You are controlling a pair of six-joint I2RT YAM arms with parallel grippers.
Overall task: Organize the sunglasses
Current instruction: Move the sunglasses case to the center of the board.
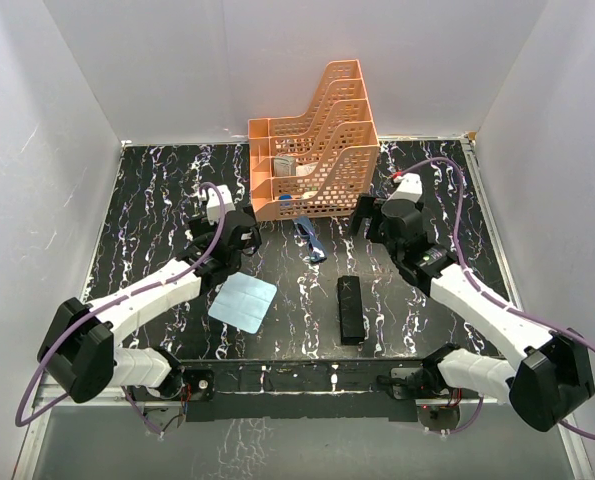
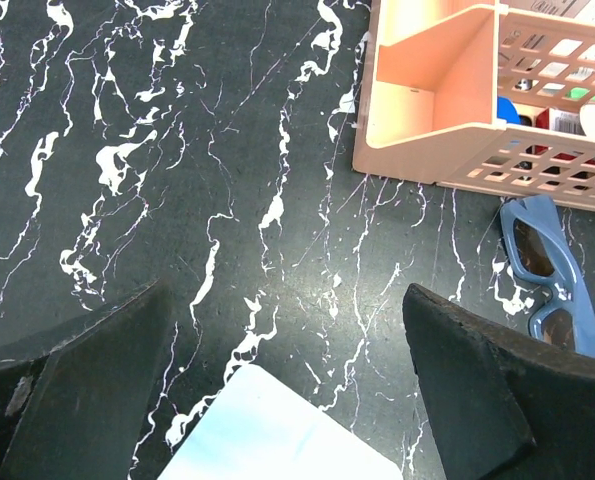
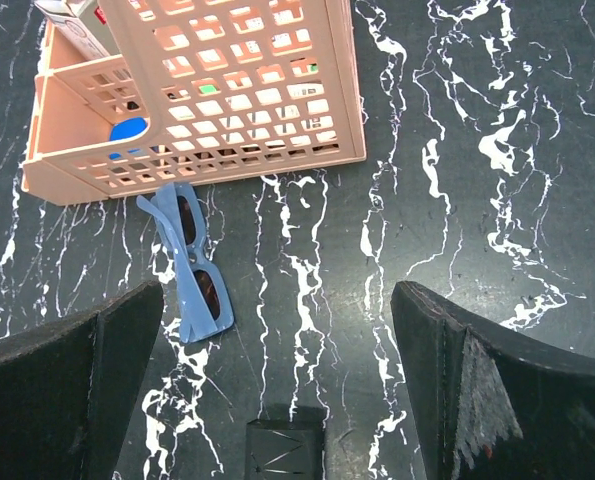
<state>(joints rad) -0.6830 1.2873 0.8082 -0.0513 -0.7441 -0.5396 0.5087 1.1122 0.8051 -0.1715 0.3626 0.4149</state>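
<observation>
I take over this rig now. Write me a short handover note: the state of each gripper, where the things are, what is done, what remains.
Left gripper: open, empty, above the table by the blue cloth.
Right gripper: open, empty, above the table by the orange rack's front right corner, behind the black case.
Sunglasses: folded, on the table just in front of the orange rack, touched by neither gripper.
Case: looks shut, nearer the arm bases; the cloth lies flat to its left.
Done: nothing visible.
Left: probably grasp the sunglasses and stow them, perhaps in the case.
</observation>
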